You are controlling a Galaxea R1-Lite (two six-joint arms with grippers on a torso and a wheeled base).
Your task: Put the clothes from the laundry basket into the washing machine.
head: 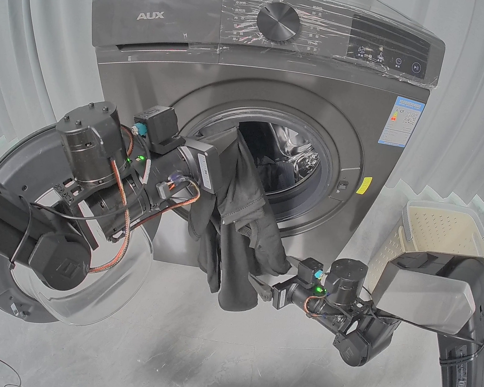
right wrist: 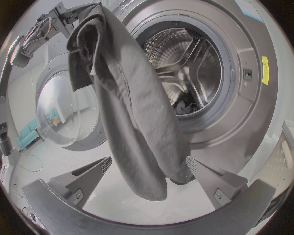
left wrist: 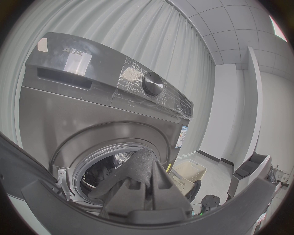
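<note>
Washing machine (head: 255,88) of dark grey, front-loading, stands before a pale pleated curtain (head: 35,32), its porthole uncovered and its steel drum (right wrist: 183,61) lit inside. A small dark piece of clothing (right wrist: 185,107) lies at the bottom of the drum. The round door (head: 40,271), with its clear glass bowl, is swung fully out on the robot's left, and the left arm crosses in front of it.

On the floor to the right of the machine sits the cream perforated laundry basket (head: 441,227). The right arm's housing covers its lower part, so its contents cannot be told.

A long dark garment (head: 238,225) is the task's thing in hand: its top is bunched at the upper left rim of the porthole, and the rest hangs down over the left part of the opening and the machine's lower front, not inside the drum. It stands between the head camera and much of the drum mouth.

The left gripper (left wrist: 147,183) is clenched on the garment's top, cloth bulging between its fingers. The right gripper (right wrist: 148,163) sits low in front of the machine, jaws spread wide and grasping nothing — the garment's lower end dangles between them.

A round dial (head: 278,22) sits under plastic film on the control panel; a blue label (head: 401,121) and a yellow sticker (head: 363,185) lie right of the porthole.
</note>
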